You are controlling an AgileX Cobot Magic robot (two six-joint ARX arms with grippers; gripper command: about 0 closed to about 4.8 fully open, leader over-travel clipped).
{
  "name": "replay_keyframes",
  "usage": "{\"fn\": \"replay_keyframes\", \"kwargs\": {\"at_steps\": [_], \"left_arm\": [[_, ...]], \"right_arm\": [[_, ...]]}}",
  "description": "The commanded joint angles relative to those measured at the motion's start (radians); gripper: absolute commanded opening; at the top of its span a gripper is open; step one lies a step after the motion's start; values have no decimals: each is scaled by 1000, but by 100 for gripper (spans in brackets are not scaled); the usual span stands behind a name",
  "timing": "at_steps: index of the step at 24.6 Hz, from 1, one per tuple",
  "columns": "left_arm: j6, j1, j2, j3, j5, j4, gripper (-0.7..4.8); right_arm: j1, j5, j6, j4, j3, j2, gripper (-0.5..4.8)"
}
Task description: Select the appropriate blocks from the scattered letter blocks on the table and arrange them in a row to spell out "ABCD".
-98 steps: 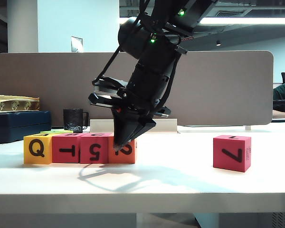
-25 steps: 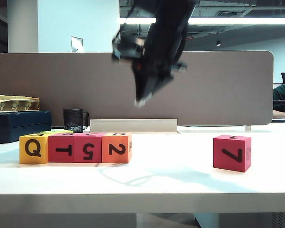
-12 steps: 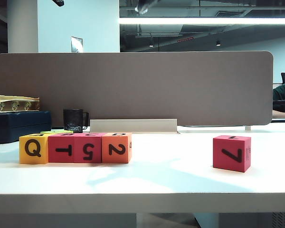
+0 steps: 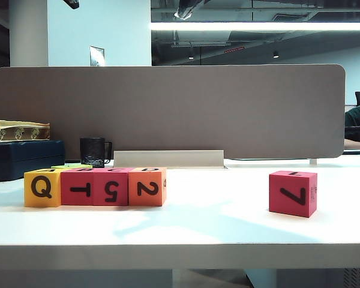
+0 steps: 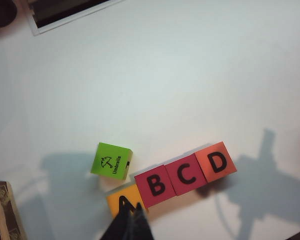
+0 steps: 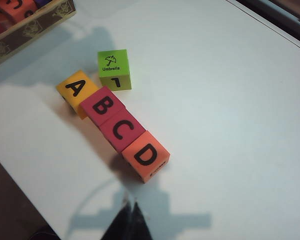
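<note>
The white table (image 4: pixel 228 231) carries a grey partition panel (image 4: pixel 168 108) along its far side, with a dark box (image 4: pixel 24 157) and a black mug (image 4: pixel 93 151) at the left. Four blocks touch in a row reading A (image 6: pixel 76 90), B (image 6: pixel 103 106), C (image 6: pixel 123 130), D (image 6: pixel 146 155). A lime-green cube (image 6: pixel 114 68) sits just behind the row; a pink-red cube marked 7 (image 4: pixel 293 192) stands well apart at the right. Both pincers hang high above: the left gripper (image 5: pixel 131 220) and right gripper (image 6: pixel 130 217) are each closed on nothing.

White table (image 4: pixel 228 231) (six foam blocks (image 4: pixel 95 186))
</note>
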Motion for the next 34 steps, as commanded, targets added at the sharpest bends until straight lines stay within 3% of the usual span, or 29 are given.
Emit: {"fn": "replay_keyframes", "kwargs": {"at_steps": [1, 19, 25, 31, 34], "left_arm": [[0, 1, -5, 2, 0, 4, -6], [23, 1, -5, 2, -28, 34, -6], [-110, 1, -90, 0, -71, 168, -6], [-113, 1, -196, -5, -89, 373, -6], [-105, 1, -251, -118, -168, 578, -6]], "right_arm": [[1, -2, 3, 12, 2, -3, -1], [1, -2, 3, 13, 2, -3, -1], [1, -2, 3, 13, 2, -3, -1], [1, -2, 3, 13, 2, -3, -1], [1, -2, 3, 13, 2, -3, -1]]}}
